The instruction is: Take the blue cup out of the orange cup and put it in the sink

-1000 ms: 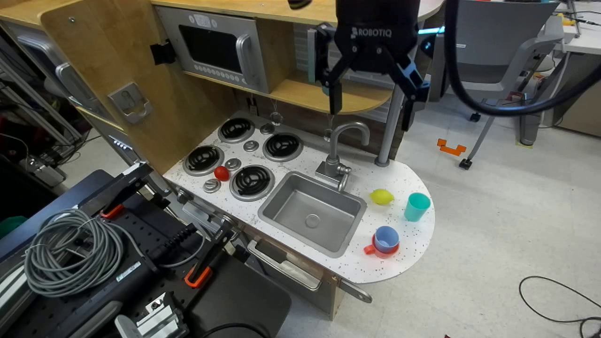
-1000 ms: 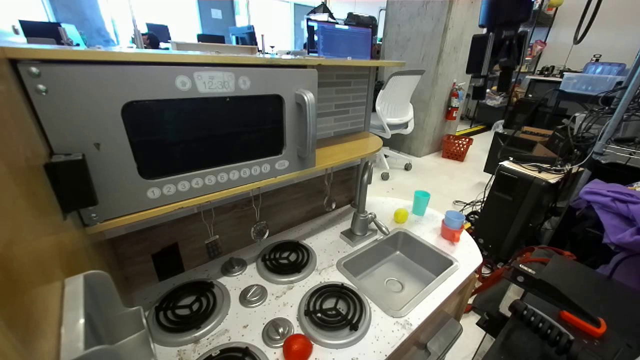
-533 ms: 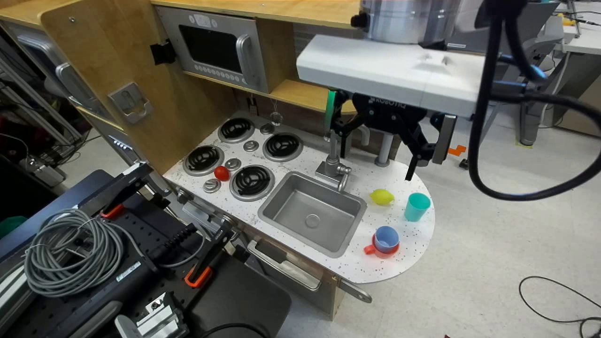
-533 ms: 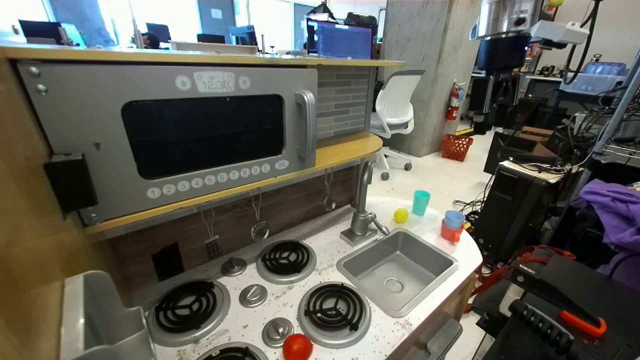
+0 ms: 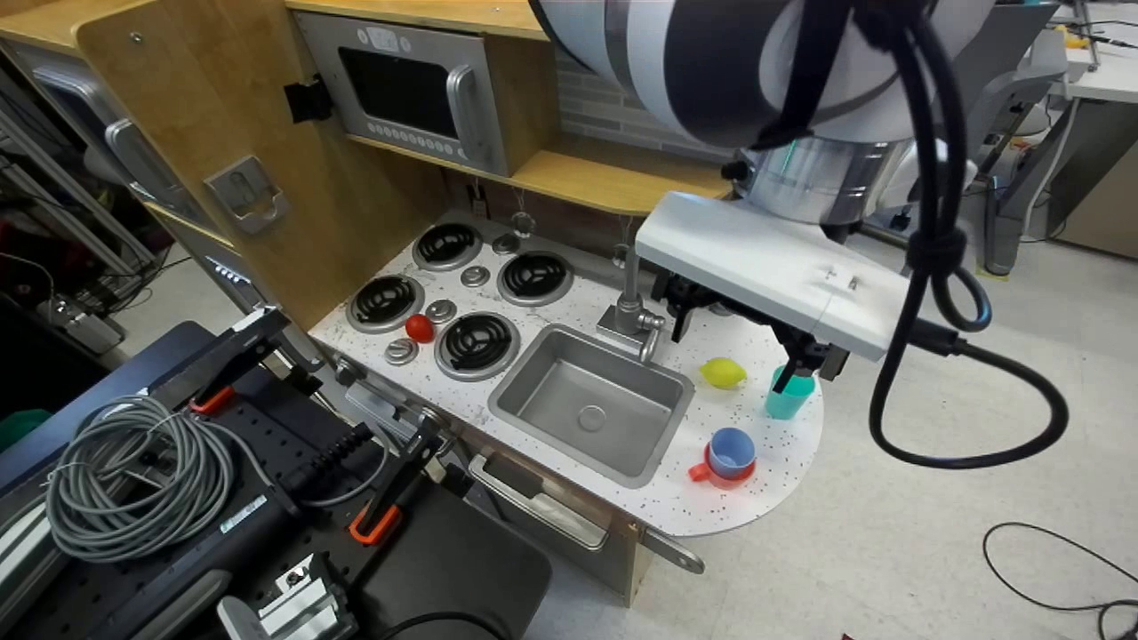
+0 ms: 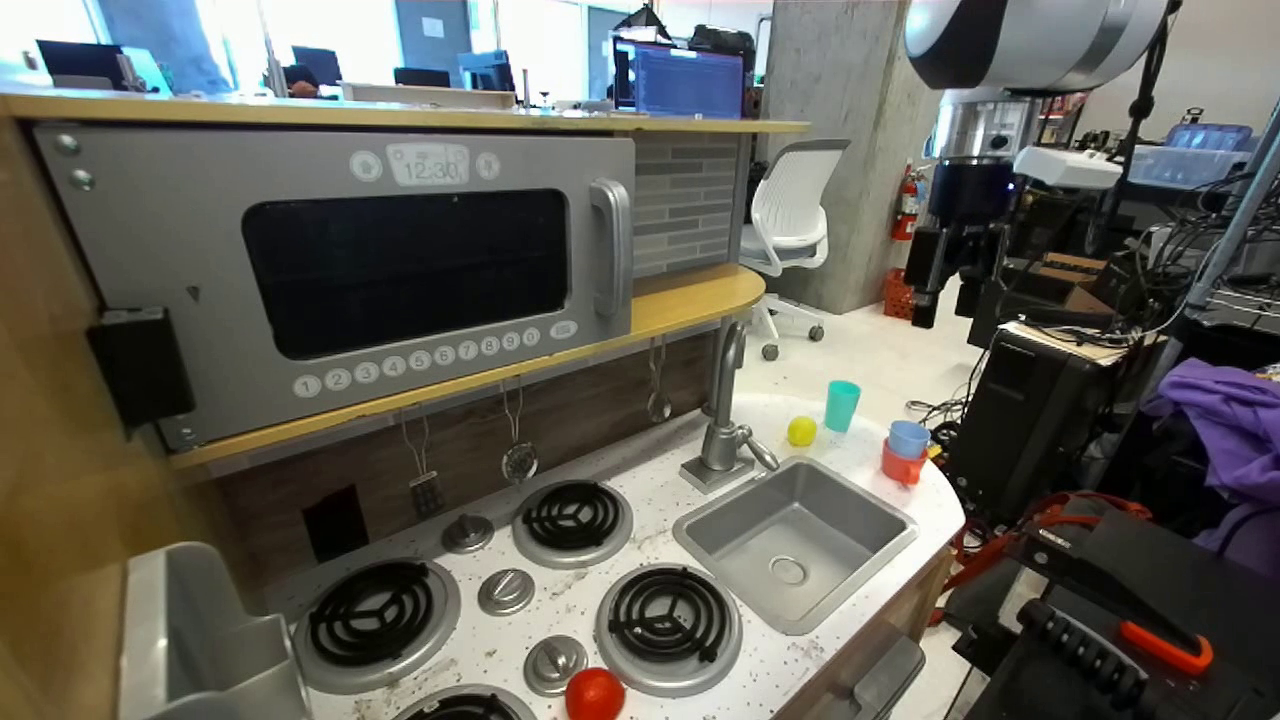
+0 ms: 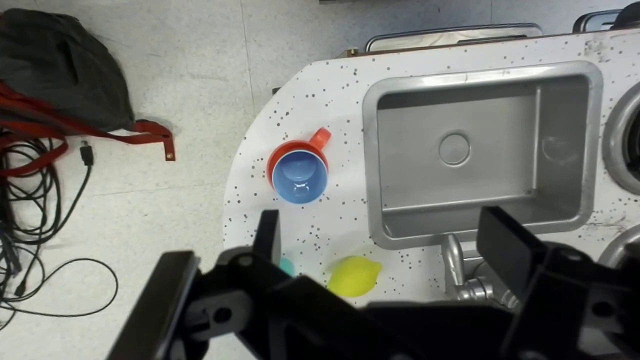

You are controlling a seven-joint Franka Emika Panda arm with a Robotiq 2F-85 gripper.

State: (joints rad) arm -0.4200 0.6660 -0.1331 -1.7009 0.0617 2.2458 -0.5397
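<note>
Black two-finger tool (image 7: pixel 381 225) hangs in the air above the white black-speckled bench (image 7: pixel 310 107), fingers down, jaws spread wide.

Round blue plastic-looking cup (image 7: pixel 300 176) is upright, base inside the orange-red handled cup (image 6: pixel 902 466), so not yet out. Stack stands on the bench near the short side of the rectangular grey metal-look sink (image 7: pixel 372 165), apart from its rim and well apart from the tool. Orange-red handle points up and right in the wrist view, sink side.

Tapered teal cup (image 5: pixel 787 407) upright; in an exterior view a fingertip crosses in front of its rim, and the wrist view shows just a sliver of it past a finger. Oval yellow lemon (image 7: pixel 354 276) lies near the sink corner, between teal cup and curved grey faucet (image 6: pixel 722 445), touching neither.

Stove end: round red tomato-like piece (image 5: pixel 420 328) just beside a black coil burner (image 5: pixel 477 345), well apart from the cups. Grey rectangular microwave (image 6: pixel 410 270) sits above the burners.

White-and-dark jointed arm (image 5: pixel 702 71) hangs from the top edge in both exterior views.
</note>
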